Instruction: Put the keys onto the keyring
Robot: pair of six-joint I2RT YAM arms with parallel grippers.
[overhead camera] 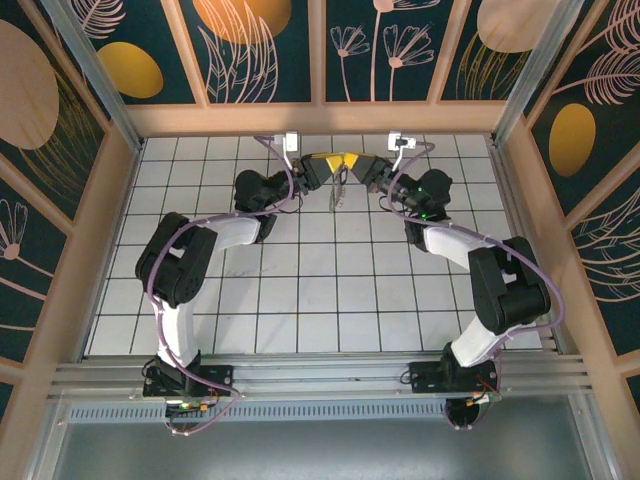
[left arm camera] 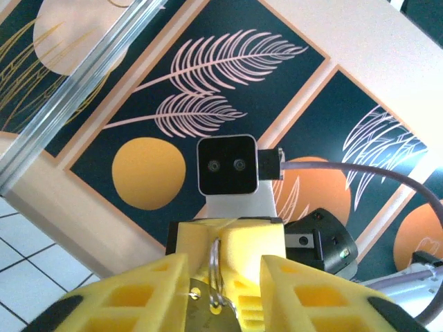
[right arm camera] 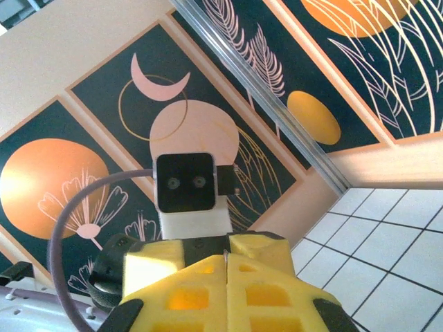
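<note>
Both grippers meet tip to tip above the far middle of the tiled table (overhead camera: 300, 290). My right gripper (overhead camera: 352, 163) is shut, and its yellow fingers pinch the top of the silvery keyring (left arm camera: 216, 266); the ring's thin edge shows in the seam between them (right arm camera: 225, 257). The keyring (overhead camera: 340, 190) hangs down below the two grippers. A dull metal key (left arm camera: 208, 311) hangs on the ring by its hole. My left gripper (left arm camera: 225, 277) stands open, its two yellow fingers on either side of the ring and key. The key lies close against the left-hand finger (left arm camera: 149, 290).
The wooden back wall (overhead camera: 320, 117) with dark floral panels runs just behind the grippers. Wooden side walls (overhead camera: 100, 230) close in the table left and right. A metal rail (overhead camera: 320, 375) runs along the near edge by the arm bases.
</note>
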